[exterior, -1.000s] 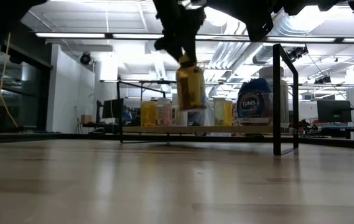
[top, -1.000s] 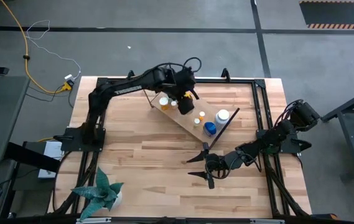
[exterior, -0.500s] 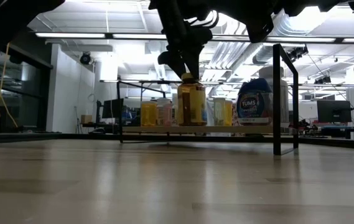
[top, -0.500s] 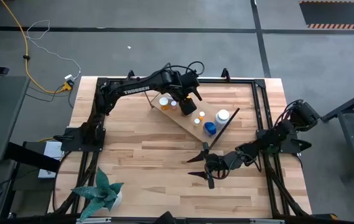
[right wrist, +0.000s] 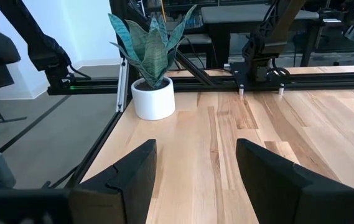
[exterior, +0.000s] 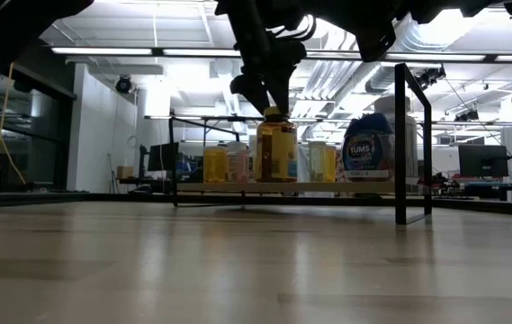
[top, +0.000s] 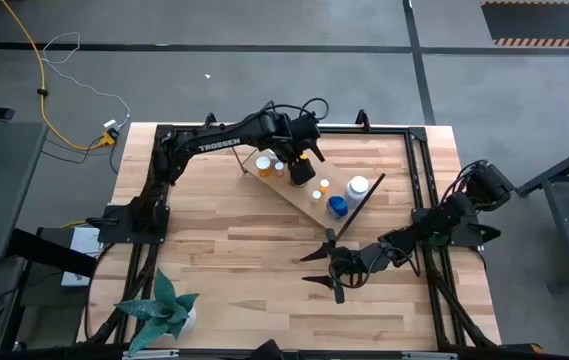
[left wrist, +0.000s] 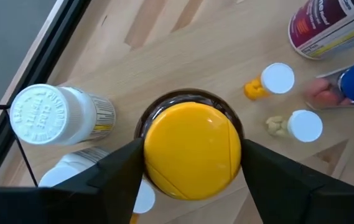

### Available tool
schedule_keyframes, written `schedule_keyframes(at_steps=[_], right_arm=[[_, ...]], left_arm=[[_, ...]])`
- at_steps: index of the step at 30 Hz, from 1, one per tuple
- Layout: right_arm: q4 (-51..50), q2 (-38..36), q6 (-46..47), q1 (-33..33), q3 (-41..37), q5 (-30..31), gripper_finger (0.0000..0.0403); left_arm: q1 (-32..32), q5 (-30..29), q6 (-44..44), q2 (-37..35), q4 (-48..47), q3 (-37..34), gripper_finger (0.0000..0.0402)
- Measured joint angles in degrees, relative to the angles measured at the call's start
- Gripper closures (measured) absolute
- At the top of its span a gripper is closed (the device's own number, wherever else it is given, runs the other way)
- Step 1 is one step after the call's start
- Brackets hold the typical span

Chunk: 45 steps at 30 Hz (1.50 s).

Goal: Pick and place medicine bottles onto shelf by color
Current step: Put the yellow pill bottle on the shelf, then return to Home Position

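amber with a yellow cap, the large bottle (left wrist: pixel 192 149) stands on the shelf (top: pixel 299 195) near its middle, among the other medicine bottles (top: pixel 336 205); no bottle shows left on the table. the left gripper (left wrist: pixel 192 180) flanks its cap, whether gripping i cannot tell. the right gripper (top: pixel 326 268) waits spread over the table just front of its middle.

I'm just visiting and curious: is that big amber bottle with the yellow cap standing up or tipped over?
Upright. The amber bottle stands on the shelf, yellow cap up, between the left gripper's fingers.
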Motion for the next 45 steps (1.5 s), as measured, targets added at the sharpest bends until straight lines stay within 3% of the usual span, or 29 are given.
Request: schedule_keyframes(at_steps=[8, 15, 22, 28, 37, 41, 45], right_arm=[[0.01, 0.0, 0.0, 0.0, 0.0, 0.01, 0.019], [0.0, 0.0, 0.0, 0.0, 0.0, 0.01, 0.019], [0.02, 0.0, 0.03, 0.02, 0.0, 0.01, 0.019], [0.51, 0.0, 0.33, 0.02, 0.0, 0.03, 0.019], [0.54, 0.0, 0.84, 0.0, 0.0, 0.35, 0.019], [2.3, 0.0, -0.59, -0.73, 0.0, 4.07, 0.019], [6.57, -0.08, -0.45, -2.75, 0.67, 11.64, 0.019]], left_arm=[[0.0, -0.65, -0.33, -0.17, -0.59, 2.58, 0.0131], [0.02, -4.02, -0.21, -1.24, -9.66, 13.23, 0.0134], [-1.91, -10.32, 0.9, -16.67, -5.85, 3.41, 0.0134], [-8.93, -11.8, 2.67, -34.65, 14.07, -17.78, 0.0134], [-19.96, -11.78, 6.0, -62.36, 55.18, -66.41, 0.0134], [-24.38, -11.93, 5.64, -71.73, 74.48, -84.49, 0.0134], [-28.12, -11.98, 6.97, -79.24, 87.13, -96.39, 0.0135]])
